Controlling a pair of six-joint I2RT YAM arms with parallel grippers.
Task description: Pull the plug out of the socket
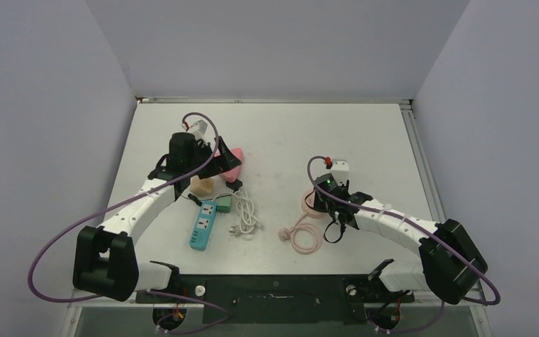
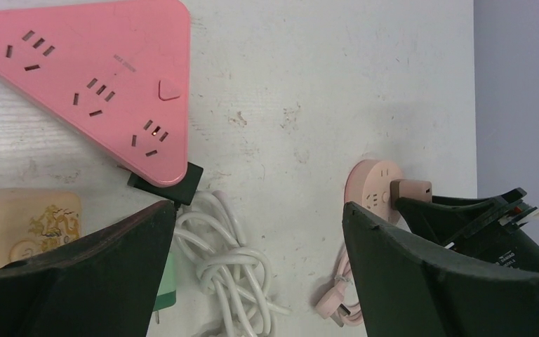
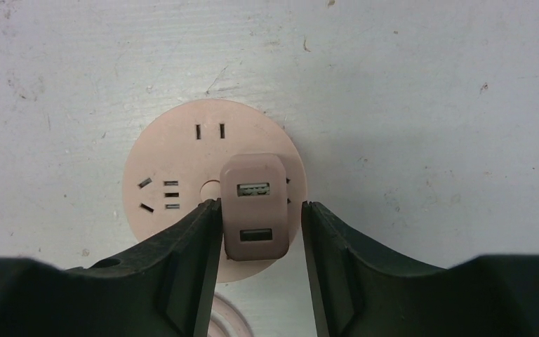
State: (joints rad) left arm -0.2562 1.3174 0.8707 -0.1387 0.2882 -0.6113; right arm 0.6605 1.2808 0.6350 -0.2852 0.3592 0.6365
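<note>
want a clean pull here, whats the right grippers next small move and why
Probably close the right gripper fully on the pink plug: its fingers flank the plug, seated in the round socket, but a sliver of gap shows on one side, so a pull now might slip.

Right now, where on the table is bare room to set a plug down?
Free: the far half of the table, and the middle between the pink triangular strip and the round socket. Crowded: near left, around the teal strip and white cable.
</note>
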